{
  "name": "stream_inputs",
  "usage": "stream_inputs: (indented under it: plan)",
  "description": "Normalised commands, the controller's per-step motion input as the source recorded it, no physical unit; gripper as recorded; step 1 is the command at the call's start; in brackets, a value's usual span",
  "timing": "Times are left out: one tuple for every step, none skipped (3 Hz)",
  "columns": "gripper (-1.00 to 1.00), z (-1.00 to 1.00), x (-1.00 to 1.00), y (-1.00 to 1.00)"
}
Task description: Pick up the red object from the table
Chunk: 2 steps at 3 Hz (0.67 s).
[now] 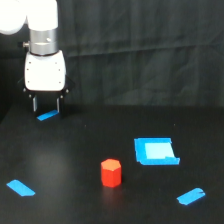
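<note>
The red object (111, 172) is a small red-orange hexagonal block standing upright on the black table (75, 150), near the front middle of the exterior view. My gripper (46, 106) hangs from the white arm at the view's upper left, well above and far to the left of the block. Its two thin fingers (34, 105) point down with a gap between them and hold nothing.
A blue square patch (155, 151) lies just right of the block. Blue strips lie at the front left (21, 188), front right (191, 196) and under the gripper (48, 116). A dark curtain hangs behind the table.
</note>
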Motion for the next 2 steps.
stream_inputs:
  plan:
    - [1.0, -0.11, 0.45, -0.1]
    - [1.0, -0.11, 0.46, -0.11]
